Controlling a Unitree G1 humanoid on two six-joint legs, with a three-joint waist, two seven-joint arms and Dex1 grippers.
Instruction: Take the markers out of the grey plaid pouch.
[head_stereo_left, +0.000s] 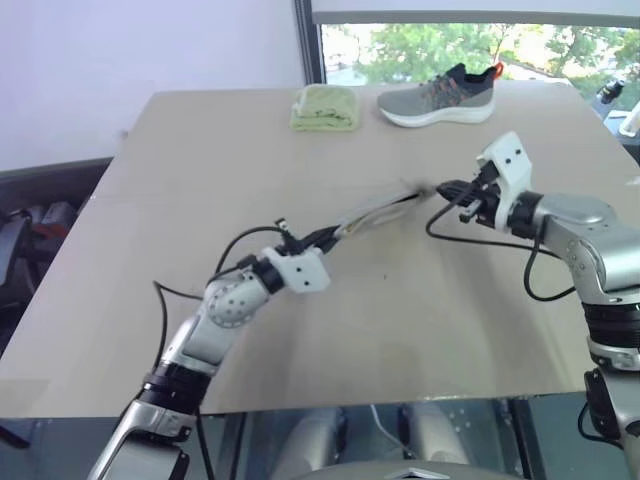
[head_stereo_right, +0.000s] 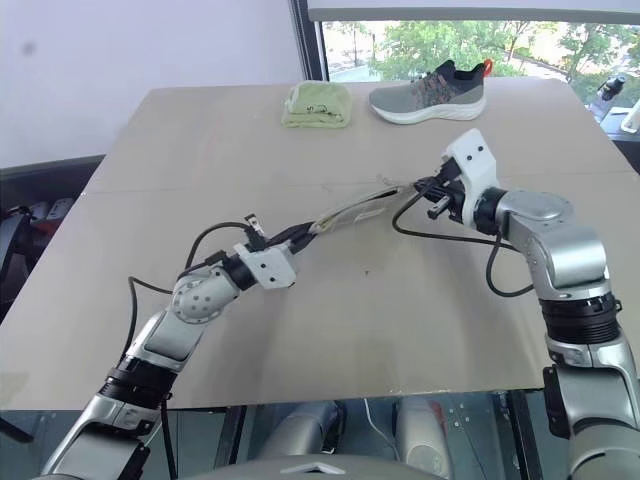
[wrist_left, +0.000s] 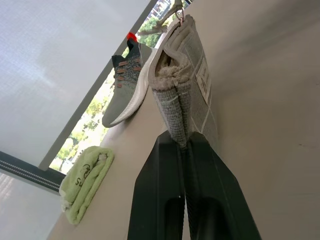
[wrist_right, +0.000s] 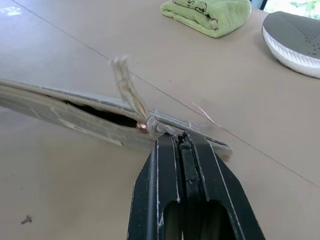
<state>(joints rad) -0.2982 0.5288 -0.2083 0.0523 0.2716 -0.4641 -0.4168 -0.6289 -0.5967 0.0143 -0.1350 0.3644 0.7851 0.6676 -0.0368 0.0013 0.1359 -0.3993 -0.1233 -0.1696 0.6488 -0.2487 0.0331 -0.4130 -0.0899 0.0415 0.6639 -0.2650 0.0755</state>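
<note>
In the lower left of the head view, the left gripper (head_stereo_left: 322, 238) is clamped on one end of the flat grey plaid fabric pouch (head_stereo_left: 375, 213), which hangs stretched above the tan table (head_stereo_left: 200, 150) at frame centre. At centre right, the right gripper (head_stereo_left: 447, 190) is closed on the zipper-pull cord near its other end. At the top edge lie a folded light-green cloth (head_stereo_left: 326, 107) and a grey knit sneaker (head_stereo_left: 440, 95).

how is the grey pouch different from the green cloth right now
The grey plaid pouch hangs stretched above the table, pinched at one end by the left tool, its zipper-pull cord held by the right tool; the green cloth lies folded at the far edge, untouched. The pouch is long and flat, the cloth a thick wad. Both are fabric.
</note>
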